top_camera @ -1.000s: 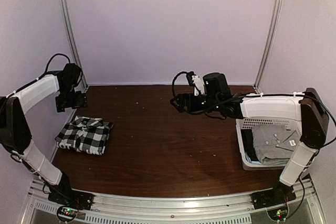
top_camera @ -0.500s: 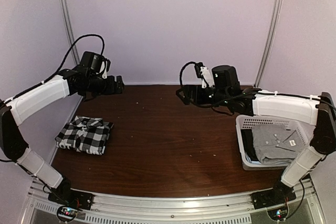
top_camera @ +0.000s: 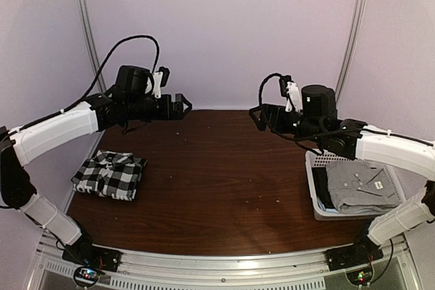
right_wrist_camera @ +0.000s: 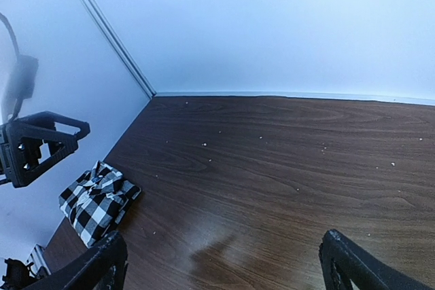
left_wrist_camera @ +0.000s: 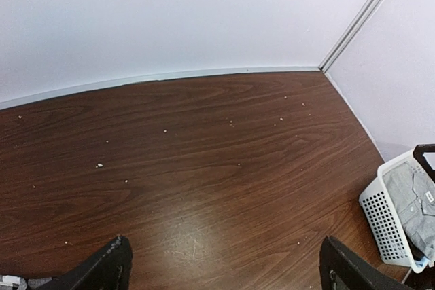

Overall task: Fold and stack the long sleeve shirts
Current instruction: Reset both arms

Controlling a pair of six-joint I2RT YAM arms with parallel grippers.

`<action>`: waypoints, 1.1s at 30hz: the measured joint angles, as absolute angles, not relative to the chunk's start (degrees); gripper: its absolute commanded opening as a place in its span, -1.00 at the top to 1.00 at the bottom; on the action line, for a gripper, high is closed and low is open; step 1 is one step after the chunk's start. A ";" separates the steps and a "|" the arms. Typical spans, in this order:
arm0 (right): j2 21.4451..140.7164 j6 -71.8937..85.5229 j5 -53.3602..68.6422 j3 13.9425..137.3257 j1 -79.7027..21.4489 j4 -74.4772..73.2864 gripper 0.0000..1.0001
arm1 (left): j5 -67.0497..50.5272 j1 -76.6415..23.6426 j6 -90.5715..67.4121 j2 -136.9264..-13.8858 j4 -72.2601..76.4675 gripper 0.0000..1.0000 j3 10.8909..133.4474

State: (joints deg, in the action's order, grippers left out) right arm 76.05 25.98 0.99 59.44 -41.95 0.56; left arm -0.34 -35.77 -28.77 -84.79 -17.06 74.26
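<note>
1. The left gripper (top_camera: 181, 106) hangs above the table (top_camera: 217, 181), spread wide and empty; only its fingertips (left_wrist_camera: 112, 263) show in the wrist view.
2. The right gripper (top_camera: 254, 115) is equally wide and empty.
3. The checked shirt (top_camera: 109, 175) lies folded at the table's left edge.
4. The grey shirt (top_camera: 357, 186) lies in the basket (top_camera: 313, 191), partly behind the right arm.

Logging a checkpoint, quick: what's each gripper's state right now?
Left gripper: open, fingers wide apart, holding nothing.
Right gripper: open, holding nothing.

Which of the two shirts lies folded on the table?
The black-and-white checked shirt, on the table at left; the grey shirt sits in the white basket.
</note>
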 measured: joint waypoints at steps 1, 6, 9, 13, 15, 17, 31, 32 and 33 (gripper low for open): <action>75.53 26.20 0.10 59.09 -41.95 0.47 -1.00 | -0.95 -35.88 -28.58 -84.79 -16.56 -0.95 74.17; 72.86 27.57 -3.09 56.82 -41.89 -0.03 -0.99 | -3.36 -36.07 -27.64 -84.79 -15.62 -0.95 73.69; 71.90 28.38 -3.99 56.07 -41.80 -0.64 -1.00 | -4.45 -36.12 -27.40 -84.79 -15.03 -0.95 73.54; 70.78 28.91 -4.73 55.88 -41.76 -1.41 -1.00 | -5.48 -36.12 -27.40 -84.58 -12.82 -0.96 72.75; 70.17 28.93 -5.15 55.88 -41.76 -2.11 -1.00 | -5.78 -36.12 -27.38 -84.12 -11.62 -0.95 71.83; 69.65 28.93 -5.80 55.88 -41.76 -2.76 -1.00 | -6.02 -36.12 -27.09 -83.88 -10.96 -0.95 71.44; 67.77 30.50 -12.27 56.38 -41.76 -7.57 -1.00 | -7.53 -36.12 -23.57 -83.90 -8.95 -0.95 71.57; 67.51 30.63 -12.69 56.38 -41.76 -7.81 -1.00 | -7.64 -36.12 -23.46 -83.90 -8.91 -0.95 71.57; 67.18 30.85 -13.06 56.38 -41.76 -8.12 -1.00 | -7.73 -36.12 -23.42 -83.90 -8.84 -0.95 71.57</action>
State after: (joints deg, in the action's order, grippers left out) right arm 67.18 30.85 -13.06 56.38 -41.76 -8.12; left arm -7.73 -36.12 -23.42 -83.90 -8.84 71.57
